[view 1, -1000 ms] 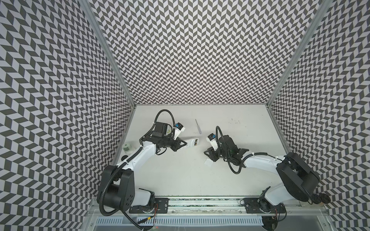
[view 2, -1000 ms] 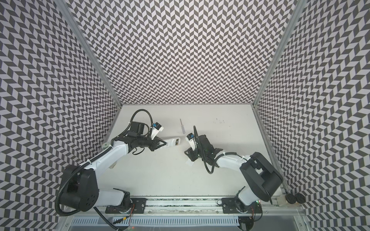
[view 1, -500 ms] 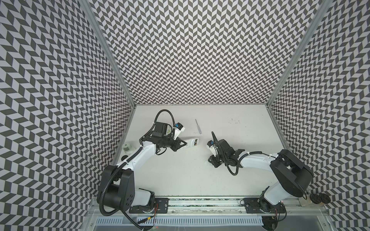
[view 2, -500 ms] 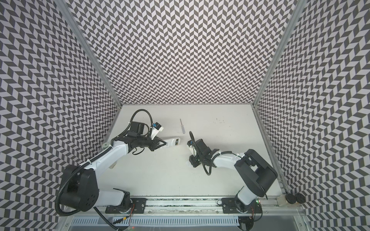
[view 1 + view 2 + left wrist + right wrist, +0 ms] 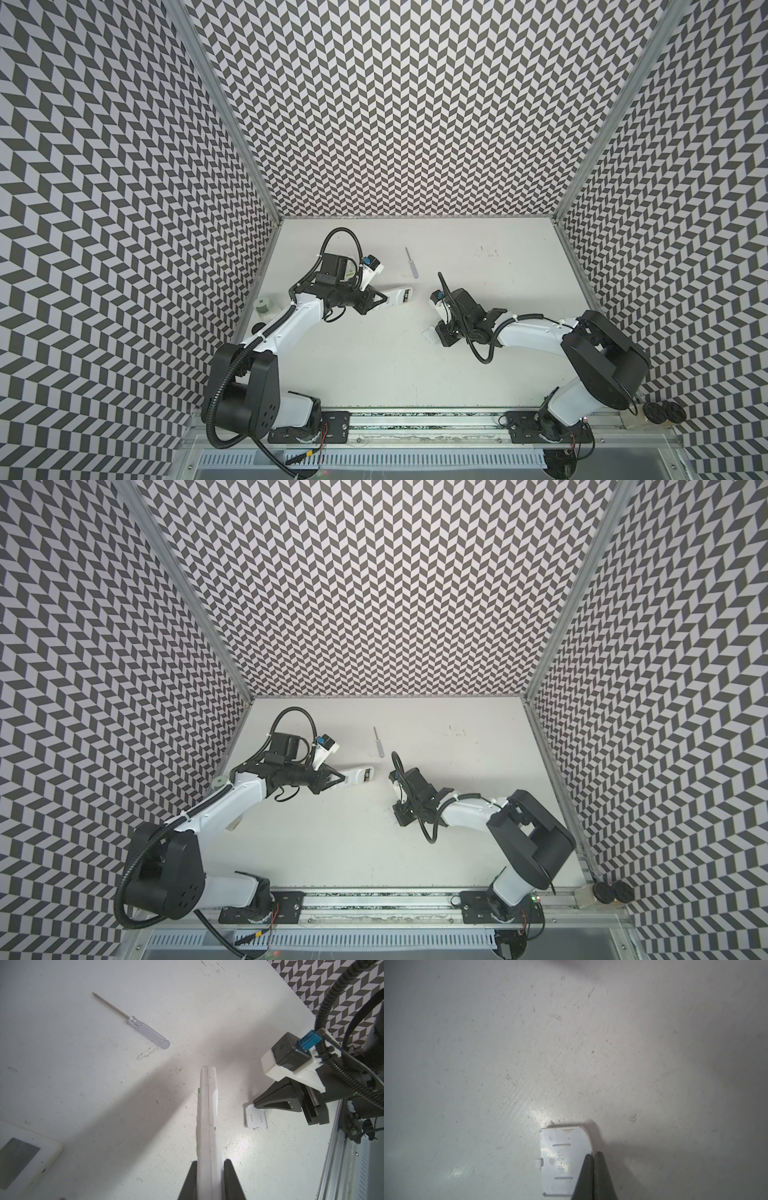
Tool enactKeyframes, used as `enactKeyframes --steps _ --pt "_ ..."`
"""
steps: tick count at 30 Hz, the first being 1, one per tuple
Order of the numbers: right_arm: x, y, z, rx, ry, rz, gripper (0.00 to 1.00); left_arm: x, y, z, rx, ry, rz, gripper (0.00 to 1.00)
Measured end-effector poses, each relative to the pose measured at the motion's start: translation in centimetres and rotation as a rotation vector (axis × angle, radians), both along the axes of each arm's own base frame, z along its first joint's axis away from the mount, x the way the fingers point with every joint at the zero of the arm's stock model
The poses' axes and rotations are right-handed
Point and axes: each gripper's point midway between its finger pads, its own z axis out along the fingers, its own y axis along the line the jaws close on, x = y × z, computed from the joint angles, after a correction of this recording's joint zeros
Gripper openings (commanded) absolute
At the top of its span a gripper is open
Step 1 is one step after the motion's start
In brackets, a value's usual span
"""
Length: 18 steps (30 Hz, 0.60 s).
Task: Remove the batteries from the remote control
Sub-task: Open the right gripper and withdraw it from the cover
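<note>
Both top views: matte white scuffed table (image 5: 374, 374). Toward its left rear, left gripper (image 5: 376, 300) clamped on slim white plastic remote control (image 5: 395, 296). The batteries (image 5: 406, 296) show only as dark patch in open bay at remote's free end, too small to count. Screwdriver (image 5: 412, 262), clear handle and thin steel shaft, lies just behind. Near table centre, right gripper (image 5: 441, 338).

Left wrist: remote's side seam, green buttons. Flat white battery cover (image 5: 256, 1119) at right gripper's tip.

Right wrist: jaws pressed tip to tip over cover stamped HP-215; contact unclear.
</note>
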Motion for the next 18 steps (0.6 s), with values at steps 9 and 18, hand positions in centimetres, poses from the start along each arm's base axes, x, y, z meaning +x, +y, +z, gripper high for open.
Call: enactKeyframes --steps 9,18 --pt "3.7 -1.8 1.5 -0.014 -0.067 -0.109 0.02 0.0 0.0 0.1 -0.005 0.003 0.004 0.0" --pt "13.2 -11.1 5.4 0.0 -0.197 -0.451 0.0 -0.2 -1.3 0.4 -0.075 0.052 -0.004 0.0"
